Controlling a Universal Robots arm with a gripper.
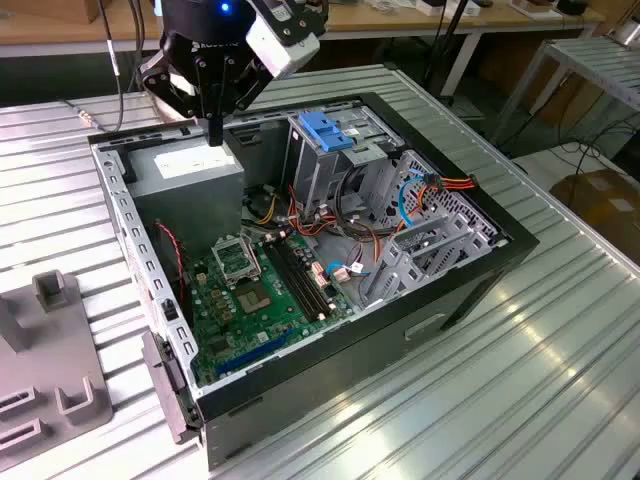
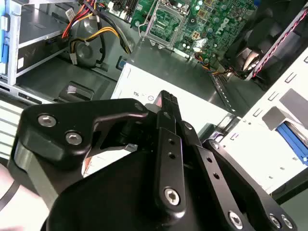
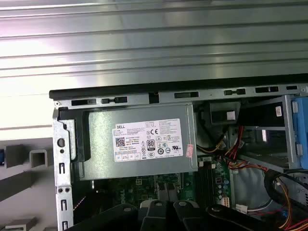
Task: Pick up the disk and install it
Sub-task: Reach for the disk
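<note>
A ribbed metal table (image 1: 520, 380) spread beneath the gripper and carried an open computer case (image 1: 470, 290), over whose rear corner the gripper (image 1: 213, 136) hung. Directly under it lay the grey power supply (image 1: 190, 172), close below the fingertips, though contact could not be judged. The green motherboard (image 1: 260, 300) sat further into the case, beyond the power supply from the gripper. A grey fixture (image 1: 50, 390) stood outside the case wall, well apart from the gripper. The drive cage (image 1: 335, 175) rose to one side of the gripper, capped by a blue latch piece (image 1: 325, 130). The fingers were drawn narrow together, with nothing between them. The disk (image 2: 293, 142) showed a stretch of blue rail past the case wall, well away from the gripper.
</note>
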